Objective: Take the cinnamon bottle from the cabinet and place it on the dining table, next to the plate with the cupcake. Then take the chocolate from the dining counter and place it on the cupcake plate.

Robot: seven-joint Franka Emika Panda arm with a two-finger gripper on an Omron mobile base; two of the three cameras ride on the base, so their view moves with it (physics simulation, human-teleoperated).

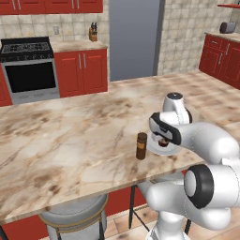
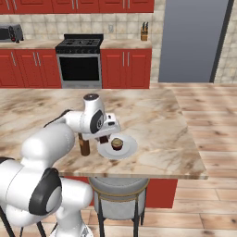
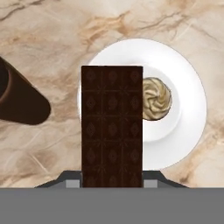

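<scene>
My gripper (image 3: 112,183) is shut on the chocolate (image 3: 112,127), a dark brown bar that stands up between the fingers. It hangs over the left part of the white plate (image 3: 188,87), just left of the cupcake (image 3: 156,99) with its cream swirl. The brown cinnamon bottle (image 3: 19,103) stands upright on the marble beside the plate. From the right base view, the gripper (image 2: 104,138) hovers between the bottle (image 2: 84,146) and the cupcake (image 2: 117,144) on the plate (image 2: 129,149). In the left base view the bottle (image 1: 141,146) stands left of the hand, which covers most of the plate.
The plate sits near the front edge of the marble dining counter (image 2: 152,115). A grey stool (image 2: 118,190) stands under that edge. Across the room are a stove (image 1: 28,65) and red cabinets (image 1: 82,70).
</scene>
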